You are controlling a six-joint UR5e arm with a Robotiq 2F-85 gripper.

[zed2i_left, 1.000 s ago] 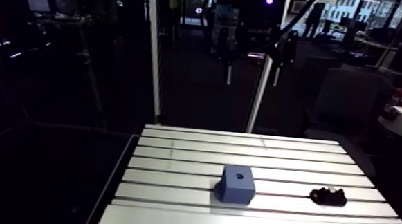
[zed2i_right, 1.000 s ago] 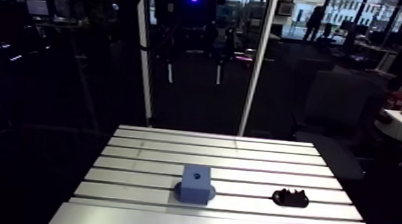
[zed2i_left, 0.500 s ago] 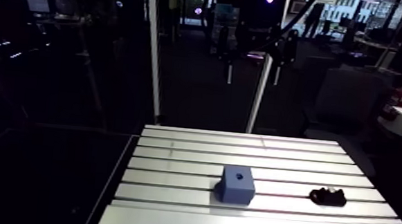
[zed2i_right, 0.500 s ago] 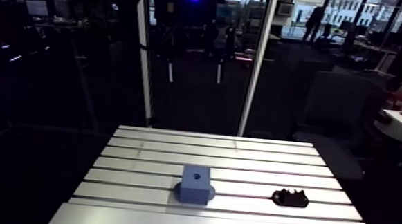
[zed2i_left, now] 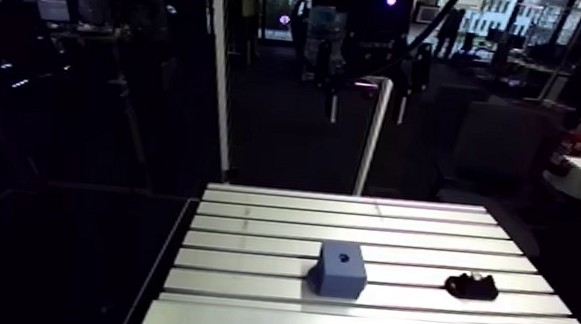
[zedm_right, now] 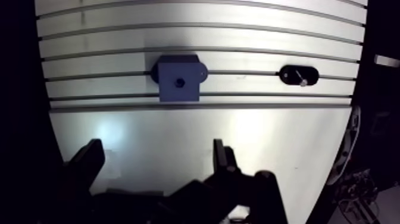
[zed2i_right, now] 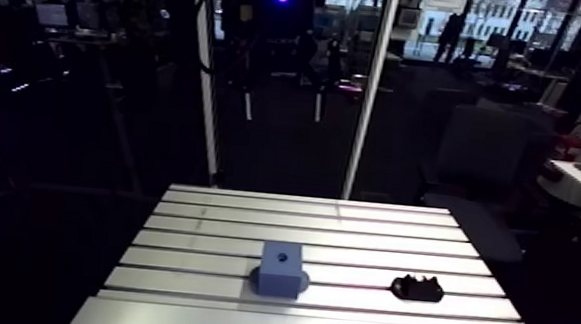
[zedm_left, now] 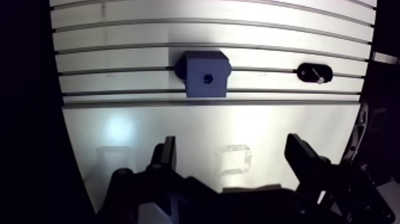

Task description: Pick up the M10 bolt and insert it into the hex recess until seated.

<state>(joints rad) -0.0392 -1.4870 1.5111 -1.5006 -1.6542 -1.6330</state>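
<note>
Table [zed2i_left: 249, 226]: slotted aluminium, with a plain strip along the near edge.

Block [zed2i_left: 339, 269]: blue, set upright on the near half of the table, roughly mid-width, across the slots. A rounded base flange is seen at its foot. One dark recess [zedm_left: 206, 77] is seen in the middle of its top face; its outline cannot be resolved. Nothing is seen in the recess.

Holder [zed2i_left: 471, 285]: black, low, oval in the wrist view. It is placed to the right of the block, well apart from it, in about the same row of slots.

Bolt [zedm_left: 321, 77]: noted as a small pale piece lying in the holder, toward its right end. Only a short bright part is visible; head and thread cannot be told apart. It is not touched by the gripper.

Gripper [zedm_left: 232, 146]: held high above the table. In the wrist view it is seen over the plain near strip, with block and holder both ahead of it, the block ahead and slightly left, the holder ahead and to the right. The fingers [zedm_left: 168, 155] are spread wide apart, and nothing is held between them; only bare table is seen in the gap.
</note>
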